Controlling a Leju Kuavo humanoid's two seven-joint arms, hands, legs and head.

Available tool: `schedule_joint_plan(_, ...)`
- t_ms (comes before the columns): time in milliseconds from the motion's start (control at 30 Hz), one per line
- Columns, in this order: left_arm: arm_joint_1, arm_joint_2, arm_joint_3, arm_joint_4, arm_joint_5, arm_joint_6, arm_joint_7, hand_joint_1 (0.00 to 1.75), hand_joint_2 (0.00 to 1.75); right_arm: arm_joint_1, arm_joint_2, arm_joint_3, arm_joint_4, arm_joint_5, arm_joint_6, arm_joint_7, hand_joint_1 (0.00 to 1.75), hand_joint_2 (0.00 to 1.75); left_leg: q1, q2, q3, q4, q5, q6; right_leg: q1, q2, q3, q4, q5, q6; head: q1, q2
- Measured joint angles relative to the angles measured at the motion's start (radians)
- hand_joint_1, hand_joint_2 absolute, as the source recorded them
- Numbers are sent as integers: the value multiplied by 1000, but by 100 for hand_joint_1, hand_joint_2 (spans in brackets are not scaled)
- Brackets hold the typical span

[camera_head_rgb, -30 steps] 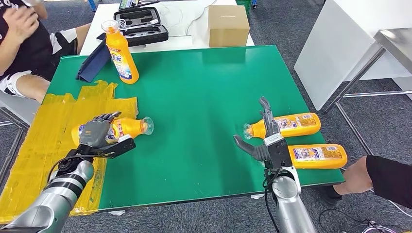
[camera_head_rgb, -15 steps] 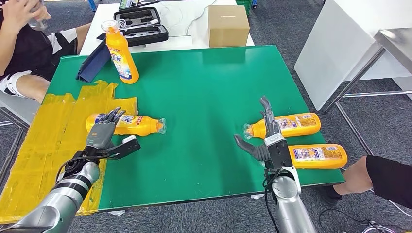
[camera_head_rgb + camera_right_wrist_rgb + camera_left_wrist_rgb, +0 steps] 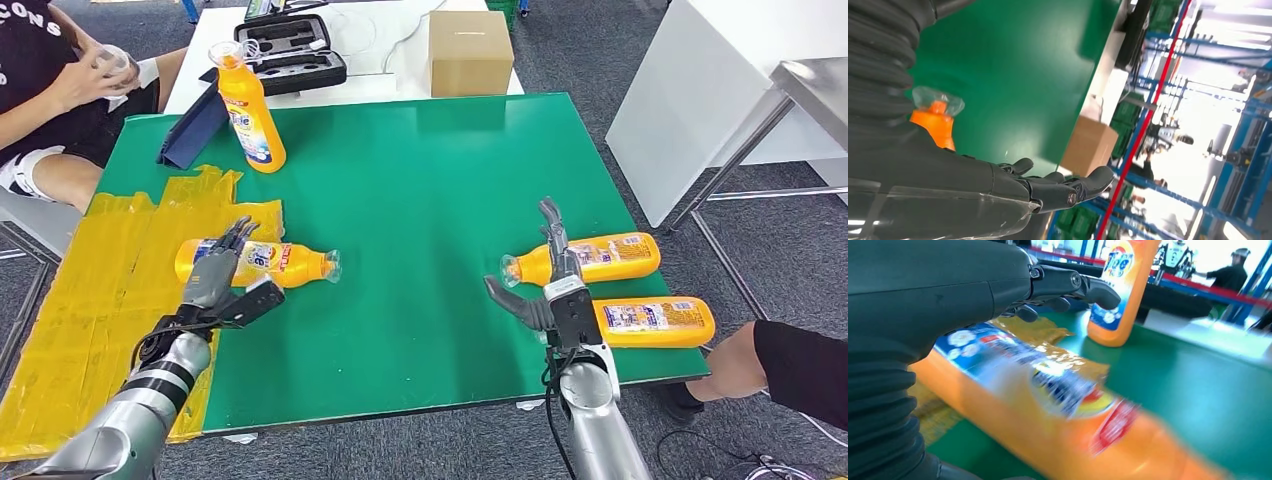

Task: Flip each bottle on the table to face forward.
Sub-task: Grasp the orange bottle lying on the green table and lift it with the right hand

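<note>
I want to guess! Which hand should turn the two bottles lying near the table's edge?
Probably the right hand: its open fingers reach over the farther lying bottle, the other bottle beside it. The left hand is across the table.

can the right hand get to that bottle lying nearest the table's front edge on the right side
Probably yes: the right hand is open right beside that bottle, with nothing between them.
</note>
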Motion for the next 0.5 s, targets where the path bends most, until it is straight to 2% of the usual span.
schedule_joint_plan(133, 47, -31, 31, -137, 176, -112, -42, 0, 175, 5, -1, -6, -7, 54, -40, 4, 0, 175, 0, 0, 0, 0, 0, 0, 0, 0, 0, 0, 0, 0, 0, 0)
schedule_joint_plan(400, 91, -54, 49, -271, 212, -145, -46, 0, 175, 6, -3, -12, -12, 68, -48, 7, 0, 175, 0, 0, 0, 0, 0, 0, 0, 0, 0, 0, 0, 0, 0, 0)
schedule_joint_plan(500, 106, -57, 55, -306, 293, -210, -63, 0, 175, 6, -8, -12, -12, 117, -73, 28, 0, 175, 0, 0, 0, 0, 0, 0, 1, 0, 0, 0, 0, 0, 0, 0)
